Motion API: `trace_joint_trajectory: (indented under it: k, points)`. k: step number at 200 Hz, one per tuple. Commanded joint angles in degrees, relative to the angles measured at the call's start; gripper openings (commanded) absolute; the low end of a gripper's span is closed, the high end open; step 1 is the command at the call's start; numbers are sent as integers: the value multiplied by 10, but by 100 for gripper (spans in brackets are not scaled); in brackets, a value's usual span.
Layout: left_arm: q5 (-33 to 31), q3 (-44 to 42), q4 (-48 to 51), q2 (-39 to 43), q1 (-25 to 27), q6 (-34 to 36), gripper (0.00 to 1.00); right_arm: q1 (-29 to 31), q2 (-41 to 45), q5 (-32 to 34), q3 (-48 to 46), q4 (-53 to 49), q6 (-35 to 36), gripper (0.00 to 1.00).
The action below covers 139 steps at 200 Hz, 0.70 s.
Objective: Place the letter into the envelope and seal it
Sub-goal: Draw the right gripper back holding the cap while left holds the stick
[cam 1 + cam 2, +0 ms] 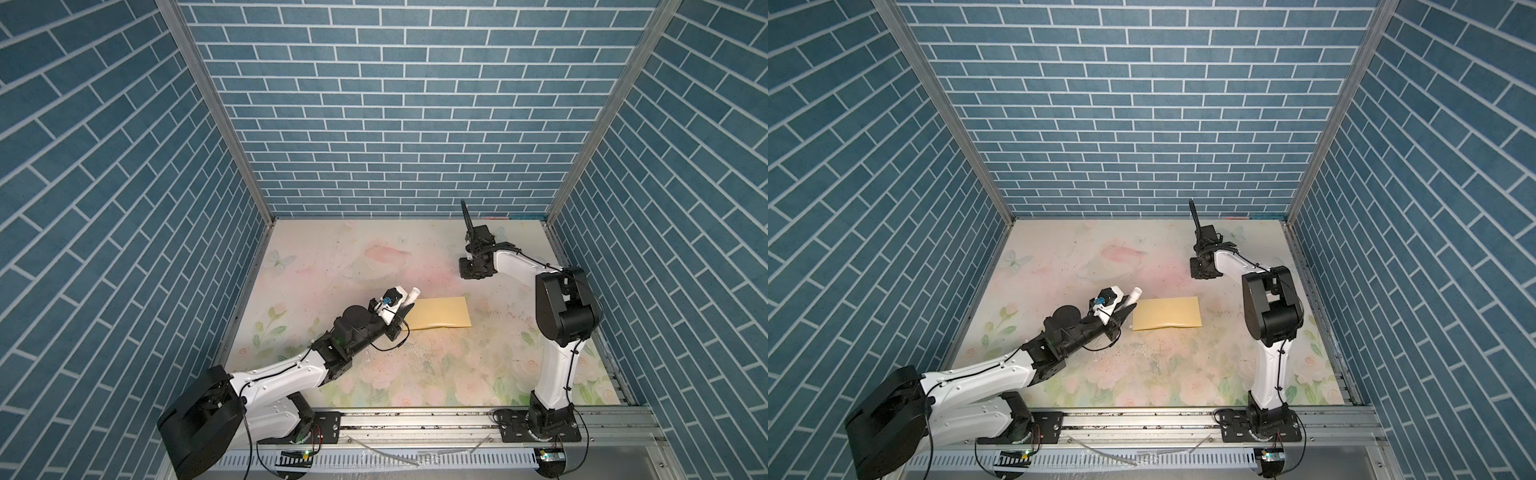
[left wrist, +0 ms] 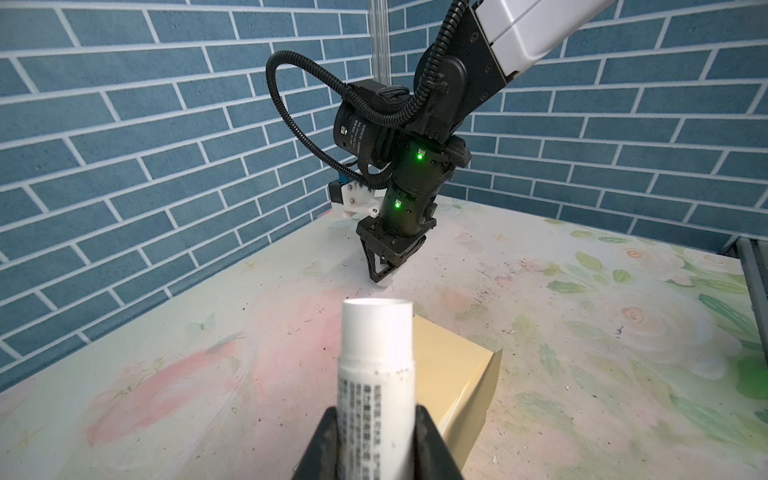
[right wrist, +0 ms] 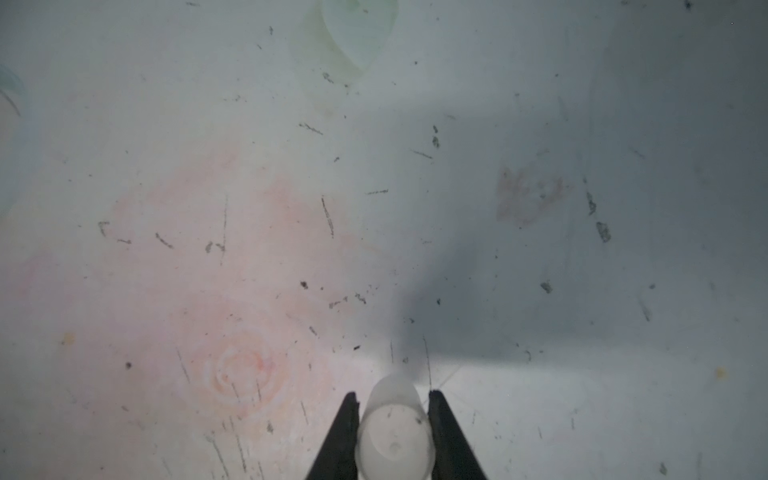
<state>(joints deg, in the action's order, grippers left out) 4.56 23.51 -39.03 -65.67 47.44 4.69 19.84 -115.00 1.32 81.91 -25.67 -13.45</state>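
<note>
White plastic sits nearest: the left fingers (image 2: 328, 440) are closed narrowly on a glue stick (image 2: 376, 353), a smooth round tube with a printed label and a bare, stepped neck, its cap off. It points toward the short end of the envelope (image 1: 440, 313) and sits just beside it.

The envelope is a thin, mustard-yellow rectangle lying flat on the worktop (image 1: 415, 365). A paler, glossier strip runs along its near long edge. I cannot tell whether the flap is open or folded down.

The letter shows in no view. It is probably inside the envelope, though nothing confirms that.

The worktop is slick, flower-printed and scuffed.

Farthest off and well apart, the right fingers (image 3: 343, 440) point down and pinch a small translucent white cap (image 3: 395, 436) just above the surface.

The main risk, as I judge it, is that nothing pins the envelope. A tacky glue end dragged over light paper on a slick surface would push or crumple it rather than coat the flap.

Poor aim would smear glue on the envelope's face or the worktop.

The round tube could twist in its narrow hold under pressure. The small cap could slip and roll away.
</note>
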Motion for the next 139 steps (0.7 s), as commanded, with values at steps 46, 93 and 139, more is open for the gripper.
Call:
trace_joint_trajectory:
  k: [46,93,139]
  points:
    - [-3,-6,-31,-7,2,-6,0,-1,-17,8,4,15,0,21]
    - [-6,-6,-30,-7,4,-6,0,-2,-18,-3,-6,11,0,37]
    - [-20,-5,-31,-8,6,-10,0,-1,2,-10,-7,-3,-2,55]
